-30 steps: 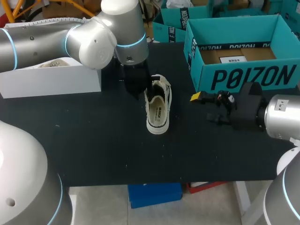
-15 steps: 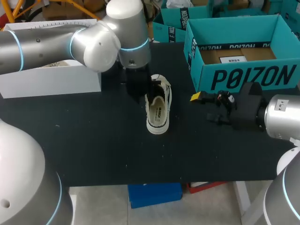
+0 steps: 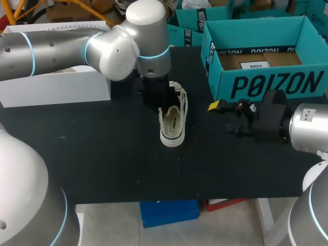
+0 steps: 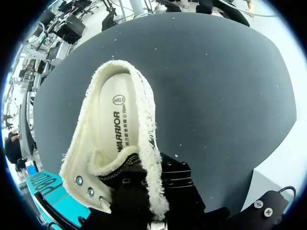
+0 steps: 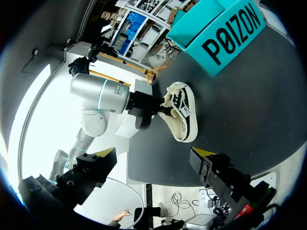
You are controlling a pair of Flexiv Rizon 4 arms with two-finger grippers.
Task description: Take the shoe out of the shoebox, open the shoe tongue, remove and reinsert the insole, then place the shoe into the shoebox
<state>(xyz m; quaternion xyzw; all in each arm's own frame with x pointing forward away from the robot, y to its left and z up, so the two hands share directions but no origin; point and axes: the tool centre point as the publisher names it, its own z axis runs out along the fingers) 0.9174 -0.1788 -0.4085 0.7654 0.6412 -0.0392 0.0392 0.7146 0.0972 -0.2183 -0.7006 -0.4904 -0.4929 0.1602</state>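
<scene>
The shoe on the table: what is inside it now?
A pale insole with print lies inside the shoe, seen at the heel. Its front part is hidden under the laced upper.

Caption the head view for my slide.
Left hand at the laced end of the cream shoe on the black table; right hand open beside the teal shoebox.

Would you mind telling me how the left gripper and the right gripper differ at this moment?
The left gripper is at the laced end of the shoe, touching it. The right gripper sits apart from the shoe, in front of the teal shoebox. The right gripper is open and empty, while the left gripper is closing on the shoe's fuzzy edge. Only the left one is low over the black table.
</scene>
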